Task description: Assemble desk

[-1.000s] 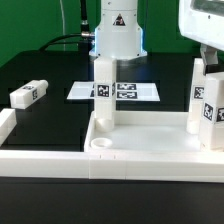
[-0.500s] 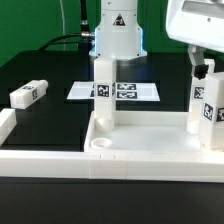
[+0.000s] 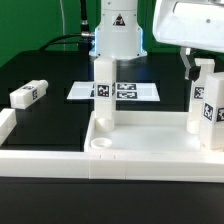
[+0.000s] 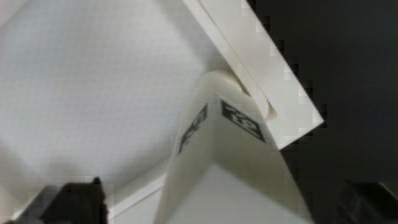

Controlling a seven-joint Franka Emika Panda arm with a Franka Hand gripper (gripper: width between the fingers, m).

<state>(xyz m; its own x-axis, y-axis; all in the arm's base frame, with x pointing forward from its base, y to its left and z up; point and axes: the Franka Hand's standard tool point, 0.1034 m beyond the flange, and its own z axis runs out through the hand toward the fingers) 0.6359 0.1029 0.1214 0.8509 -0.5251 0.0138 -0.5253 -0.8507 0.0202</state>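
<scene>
Desk assembly, leg stage. The desk top (image 3: 60, 158) lies rim-up along the near edge of the table, with three legs standing upright in it, one near the middle (image 3: 103, 90) and two at the exterior view's right (image 3: 207, 105). The gripper (image 3: 196, 66) hangs at the top of a right-hand leg, its jaws spread and holding nothing. One dark finger (image 3: 187, 66) stands just beside the leg rather than on it. The wrist view looks straight down this leg's vertical long axis. The loose leg (image 3: 28, 95) lies flat on the table, well apart from the gripper, far toward the exterior view's left, its long axis slanting across the view. A round socket (image 3: 100, 146) in the near rim is empty, so the next fetch probably runs leftward.
</scene>
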